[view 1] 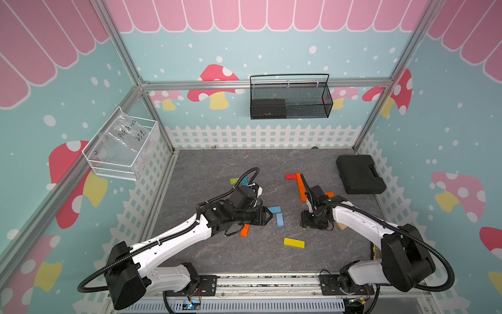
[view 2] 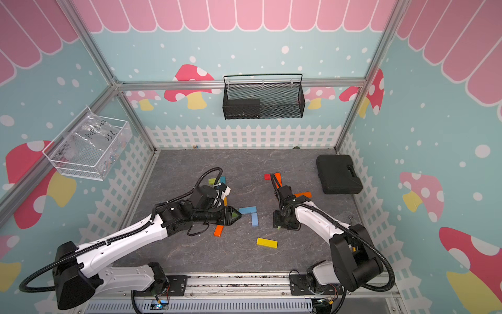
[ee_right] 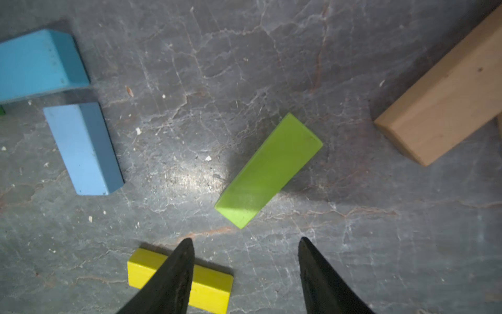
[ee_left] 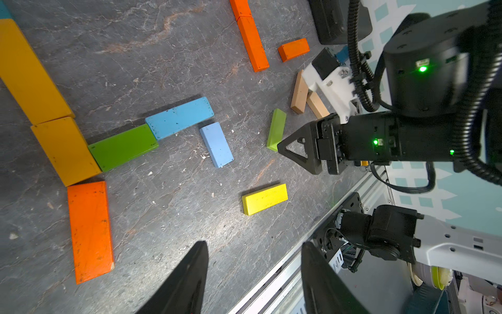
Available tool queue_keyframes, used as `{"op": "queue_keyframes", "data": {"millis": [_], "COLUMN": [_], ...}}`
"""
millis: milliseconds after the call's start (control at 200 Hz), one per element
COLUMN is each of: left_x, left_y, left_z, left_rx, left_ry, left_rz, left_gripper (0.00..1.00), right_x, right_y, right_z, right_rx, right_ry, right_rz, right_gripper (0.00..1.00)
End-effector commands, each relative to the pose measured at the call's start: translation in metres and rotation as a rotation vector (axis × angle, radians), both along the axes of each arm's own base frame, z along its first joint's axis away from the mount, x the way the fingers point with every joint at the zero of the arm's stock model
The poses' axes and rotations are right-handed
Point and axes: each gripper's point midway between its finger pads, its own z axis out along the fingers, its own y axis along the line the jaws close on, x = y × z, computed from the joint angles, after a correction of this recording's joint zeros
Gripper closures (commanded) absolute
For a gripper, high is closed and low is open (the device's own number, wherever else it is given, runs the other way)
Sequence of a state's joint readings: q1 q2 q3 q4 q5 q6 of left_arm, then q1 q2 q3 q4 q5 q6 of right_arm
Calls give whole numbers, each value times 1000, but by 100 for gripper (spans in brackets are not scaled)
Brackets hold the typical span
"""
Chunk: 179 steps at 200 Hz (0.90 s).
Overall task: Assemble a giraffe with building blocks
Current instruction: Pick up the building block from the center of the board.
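Note:
Building blocks lie scattered on the grey floor. In the left wrist view, two yellow-orange blocks [ee_left: 65, 151], a green [ee_left: 123, 148] and a blue one [ee_left: 179, 117] lie end to end in a chain. An orange block [ee_left: 90, 231] sits beside it. My left gripper [ee_left: 254, 244] [view 1: 269, 214] hovers open and empty by the blue blocks [view 1: 274, 209]. My right gripper [ee_right: 245, 239] [view 1: 305, 223] points down, open and empty. A lime green block [ee_right: 269, 170] lies just past its fingertips, and a yellow block [ee_right: 209, 285] lies under one finger. Red [view 1: 290, 176] and orange blocks [view 1: 300, 187] lie further back.
A big black case [view 1: 360, 174] lies at the back right of the floor. Tan blocks [ee_right: 445, 100] rest under the right arm. A black mesh basket [view 1: 290, 98] hangs on the back wall and a clear bin [view 1: 122, 146] on the left wall. A metal rail [view 1: 266, 282] runs along the front.

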<state>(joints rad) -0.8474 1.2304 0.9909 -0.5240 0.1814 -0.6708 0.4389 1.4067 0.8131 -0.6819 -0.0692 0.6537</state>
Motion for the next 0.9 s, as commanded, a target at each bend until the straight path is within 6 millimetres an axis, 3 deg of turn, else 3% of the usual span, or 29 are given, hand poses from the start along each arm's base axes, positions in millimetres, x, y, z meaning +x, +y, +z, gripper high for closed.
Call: {"op": "queue_keyframes", "data": {"millis": [0, 390, 706, 891], "left_x": [-3, -2, -1, 1], "left_y": [6, 9, 12, 12], "left_z": [-1, -4, -7, -7], "left_rx": [13, 25, 28, 28], "left_ry": [-6, -13, -10, -10], "left_rz": [11, 10, 17, 14], "left_gripper": [42, 42, 42, 42], "right_x": [9, 21, 11, -3], "right_y": [1, -9, -22, -41], "right_z": [-7, -27, -34, -41], "right_rx": [-1, -91, -135, -155], "right_ry": [-12, -10, 0, 17], "right_rz": [-62, -85, -97, -140], "right_gripper": [37, 41, 64, 70]}}
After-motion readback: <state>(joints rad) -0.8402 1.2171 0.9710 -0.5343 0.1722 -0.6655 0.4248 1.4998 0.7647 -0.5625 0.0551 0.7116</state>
